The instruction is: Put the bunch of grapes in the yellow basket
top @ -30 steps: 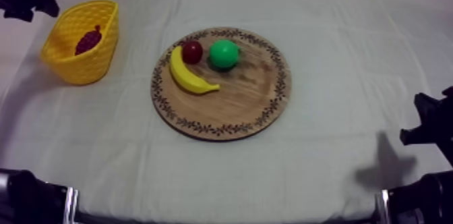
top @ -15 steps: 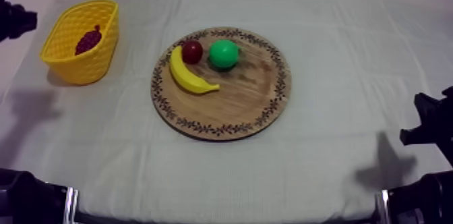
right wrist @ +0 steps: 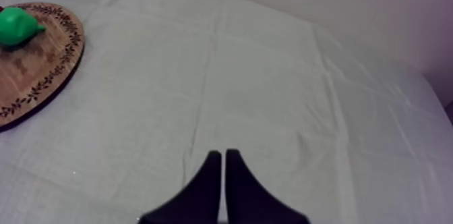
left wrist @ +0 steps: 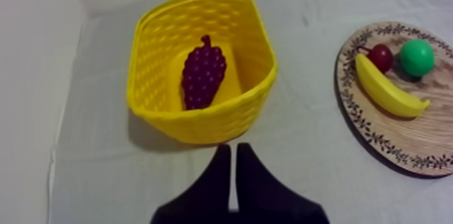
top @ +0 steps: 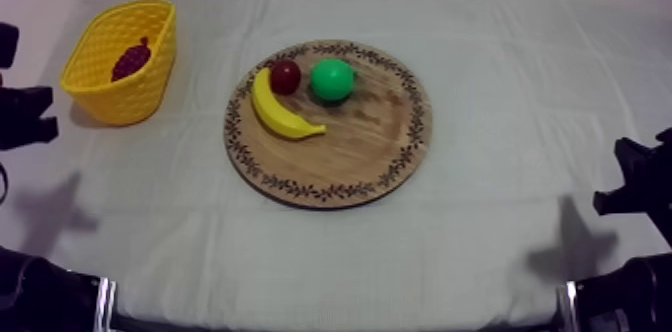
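The bunch of grapes (left wrist: pixel 202 71) lies inside the yellow basket (top: pixel 120 103), upper left; placing looks done. Left tool (left wrist: pixel 232 150) and right tool (right wrist: pixel 223 154) are clenched, empty; only parking seems left.

Yellow basket (top: pixel 128 104) blocks far left corner; bunch of grapes (top: pixel 132 59) takes up its floor. Left gripper (left wrist: pixel 232 149) hangs just near of basket. Open cloth (top: pixel 500 256) between basket and wooden board (top: pixel 360 161). Wide bare cloth right of board and along near edge. Banana (top: pixel 278 111), small red fruit (top: pixel 285 77) and pear (top: pixel 331 79) crowd board's far-left part; near-right wood bare.
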{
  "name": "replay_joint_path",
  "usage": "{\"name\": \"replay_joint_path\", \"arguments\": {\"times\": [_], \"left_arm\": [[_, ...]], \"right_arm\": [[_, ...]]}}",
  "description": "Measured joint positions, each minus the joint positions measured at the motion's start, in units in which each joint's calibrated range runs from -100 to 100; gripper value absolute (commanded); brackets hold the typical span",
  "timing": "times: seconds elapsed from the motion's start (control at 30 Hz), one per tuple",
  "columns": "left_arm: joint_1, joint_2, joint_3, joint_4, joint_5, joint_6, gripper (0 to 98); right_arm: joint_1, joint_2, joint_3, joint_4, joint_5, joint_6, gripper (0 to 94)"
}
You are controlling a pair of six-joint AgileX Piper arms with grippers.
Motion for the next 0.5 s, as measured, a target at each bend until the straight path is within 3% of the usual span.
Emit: {"name": "replay_joint_path", "arguments": {"times": [0.5], "left_arm": [[2.31, -19.51, 21.19, -0.20, -7.75, 1.69, 0.0]], "right_arm": [[0.00, 0.00, 0.00, 0.00, 0.00, 0.00, 0.3]]}}
